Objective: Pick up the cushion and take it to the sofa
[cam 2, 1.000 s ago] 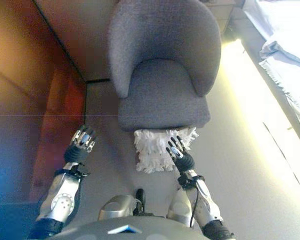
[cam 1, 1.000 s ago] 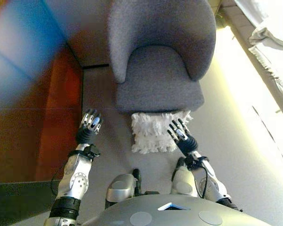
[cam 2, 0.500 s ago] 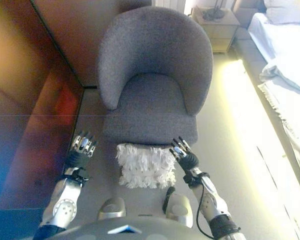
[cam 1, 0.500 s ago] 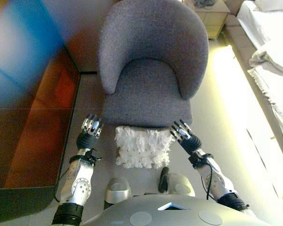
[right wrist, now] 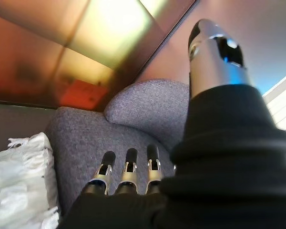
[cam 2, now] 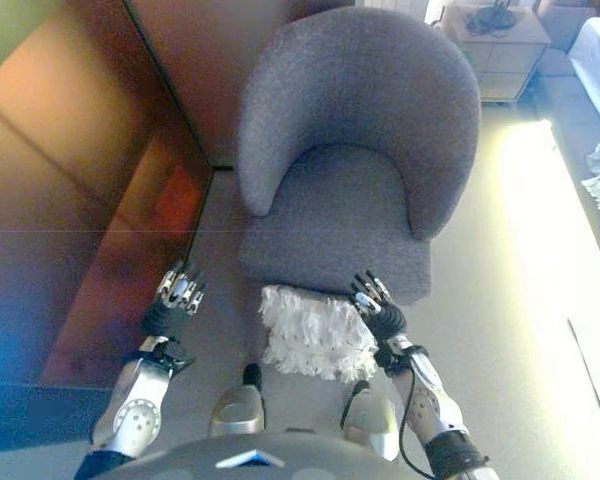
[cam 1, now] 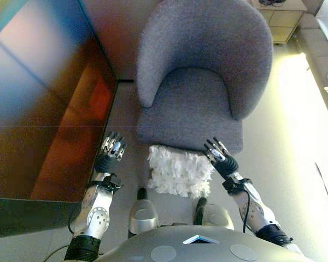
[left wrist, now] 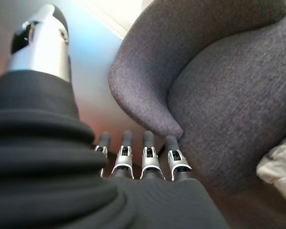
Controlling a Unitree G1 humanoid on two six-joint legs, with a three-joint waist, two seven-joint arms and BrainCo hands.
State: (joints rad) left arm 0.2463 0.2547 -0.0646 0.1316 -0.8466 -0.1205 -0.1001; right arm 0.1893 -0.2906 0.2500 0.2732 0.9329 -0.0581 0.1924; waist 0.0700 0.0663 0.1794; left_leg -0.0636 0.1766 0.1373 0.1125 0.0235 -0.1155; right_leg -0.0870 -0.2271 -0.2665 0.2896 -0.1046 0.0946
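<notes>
A white shaggy cushion [cam 1: 177, 172] lies on the floor, against the front of a grey armchair [cam 1: 202, 82]. It also shows in the right wrist view [right wrist: 19, 186] and at the edge of the left wrist view [left wrist: 279, 167]. My left hand [cam 1: 110, 155] is open, held above the floor to the left of the cushion and apart from it. My right hand [cam 1: 221, 159] is open at the cushion's right edge, in front of the chair seat; I cannot tell if it touches. Neither hand holds anything.
A dark reddish glossy cabinet [cam 1: 49, 125] runs along the left, close to my left hand. A small bedside table [cam 2: 495, 45] stands behind the chair at the upper right. Pale floor [cam 1: 295, 136] lies to the right of the chair.
The camera has shifted, so the chair and cushion sit further right in the picture. Both hands stay open on either side of the cushion, holding nothing.
</notes>
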